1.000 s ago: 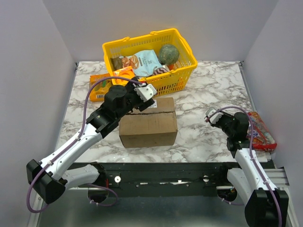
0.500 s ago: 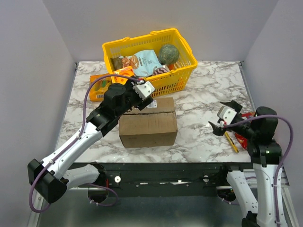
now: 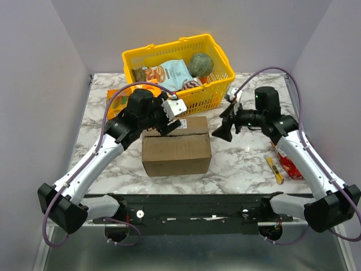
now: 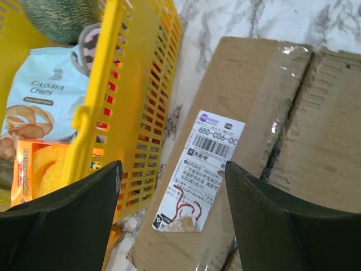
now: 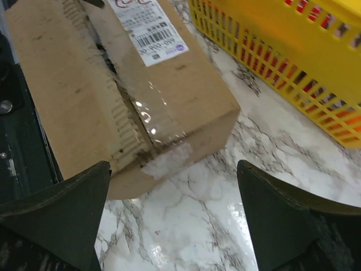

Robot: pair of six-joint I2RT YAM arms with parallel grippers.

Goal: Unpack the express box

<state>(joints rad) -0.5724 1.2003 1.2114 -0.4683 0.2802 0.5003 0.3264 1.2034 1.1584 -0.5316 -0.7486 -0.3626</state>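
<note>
The express box (image 3: 176, 145) sits near the middle of the marble table (image 3: 254, 158), just in front of the yellow basket (image 3: 220, 84). We note its top flaps lying flat, with clear tape glinting along the centre seam. The white label (image 4: 202, 169) lies on the far flap, at the end nearer the left arm.

The left gripper (image 3: 170, 120) hangs over the box's far edge by the label, between carton and basket. Its fingers are spread wide, with nothing between them. It does not touch the cardboard.

The right gripper (image 3: 225, 123) is just off the box's right end, above the marble. Its fingers are also wide apart and empty.

In the basket we see a cassava chips bag (image 3: 169, 73) and a round green item (image 3: 201, 64). An orange box (image 3: 117, 104) lies on the table to the basket's left. A red packet (image 3: 290, 166) and a yellow utility knife lie near the right edge.
</note>
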